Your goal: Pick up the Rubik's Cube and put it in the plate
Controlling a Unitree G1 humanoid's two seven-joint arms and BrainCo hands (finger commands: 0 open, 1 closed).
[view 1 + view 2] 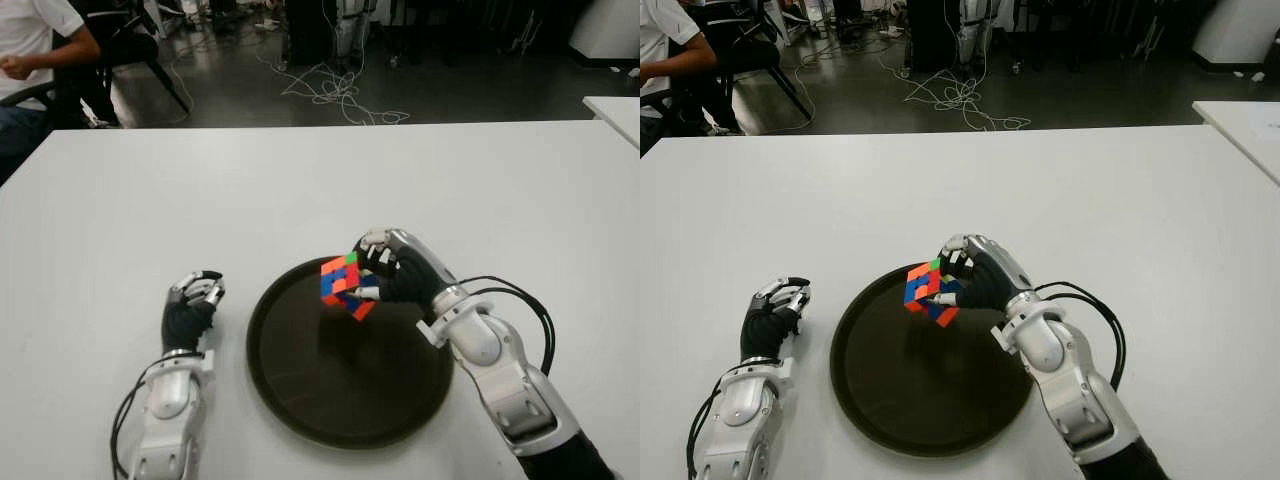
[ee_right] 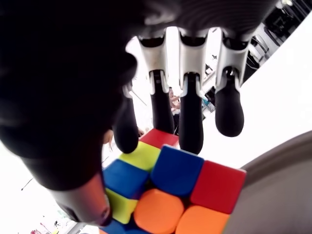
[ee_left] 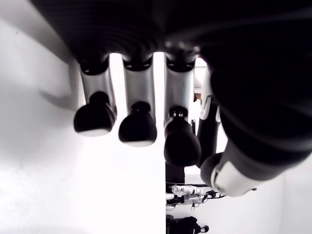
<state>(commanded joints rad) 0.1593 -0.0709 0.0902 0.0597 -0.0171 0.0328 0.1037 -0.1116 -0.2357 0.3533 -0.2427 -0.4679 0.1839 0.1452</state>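
Lower left of the frame, the left hand [image 1: 192,300] is seen curled, holding nothing, beside the plate [image 1: 300,400]. At centre, the Rubik's Cube [image 1: 343,285] is gripped by the right hand [image 1: 395,272] above the plate's upper rim, seemingly for lowering.

No readable text, labels, numbers or signs anywhere.
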